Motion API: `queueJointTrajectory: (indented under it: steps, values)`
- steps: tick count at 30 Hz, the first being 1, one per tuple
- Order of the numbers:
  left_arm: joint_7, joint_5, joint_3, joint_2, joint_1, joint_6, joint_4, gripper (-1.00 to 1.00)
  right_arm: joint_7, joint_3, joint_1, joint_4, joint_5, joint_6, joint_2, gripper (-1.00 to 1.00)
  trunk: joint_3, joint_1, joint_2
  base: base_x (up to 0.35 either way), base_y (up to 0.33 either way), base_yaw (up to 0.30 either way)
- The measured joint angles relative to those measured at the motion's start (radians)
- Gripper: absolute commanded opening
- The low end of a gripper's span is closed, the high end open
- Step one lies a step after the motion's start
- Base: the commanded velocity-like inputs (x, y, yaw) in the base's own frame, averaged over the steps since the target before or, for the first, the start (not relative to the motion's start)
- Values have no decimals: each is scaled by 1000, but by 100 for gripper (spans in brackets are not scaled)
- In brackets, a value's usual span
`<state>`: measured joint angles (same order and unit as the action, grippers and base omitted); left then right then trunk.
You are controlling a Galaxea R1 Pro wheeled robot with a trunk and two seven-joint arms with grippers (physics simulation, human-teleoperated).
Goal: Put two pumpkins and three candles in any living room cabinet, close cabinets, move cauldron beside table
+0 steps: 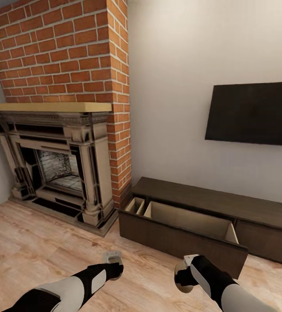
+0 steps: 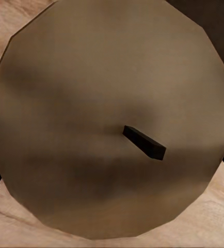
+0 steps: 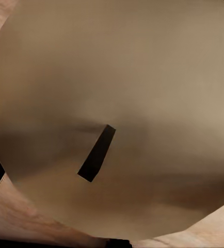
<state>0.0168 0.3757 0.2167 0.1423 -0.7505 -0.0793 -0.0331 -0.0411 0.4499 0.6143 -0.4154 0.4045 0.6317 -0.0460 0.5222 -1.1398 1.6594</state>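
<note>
Head view: the cabinet (image 1: 210, 216) runs along the wall just beside the brick fireplace (image 1: 58, 169), its drawer nearest the fireplace pulled open. Before it, the left gripper (image 1: 113, 260) grasps one candle (image 2: 109, 119); the right gripper (image 1: 185, 269) grasps another candle (image 3: 117, 113).

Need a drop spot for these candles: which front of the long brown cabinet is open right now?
The drawer at the cabinet's fireplace end, directly ahead of both grippers; it is pulled out, showing its pale interior. The fronts nearer the TV sit flush.
</note>
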Motion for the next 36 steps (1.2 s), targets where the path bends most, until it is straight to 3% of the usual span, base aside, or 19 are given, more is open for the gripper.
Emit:
queueJointTrajectory:
  steps: [10,25,36]
  values:
    - [0,0,0,0,0,2,0,-100,-2,0,0,0,1,0,0,-100,0,0,0,140,262,-293]
    - [0,0,0,1,0,2,0,-100,-2,0,0,0,0,0,0,-100,0,0,0,14,11,-293]
    - [0,0,0,1,0,2,1,-100,-2,0,0,1,0,0,0,-100,0,0,0,257,0,-288]
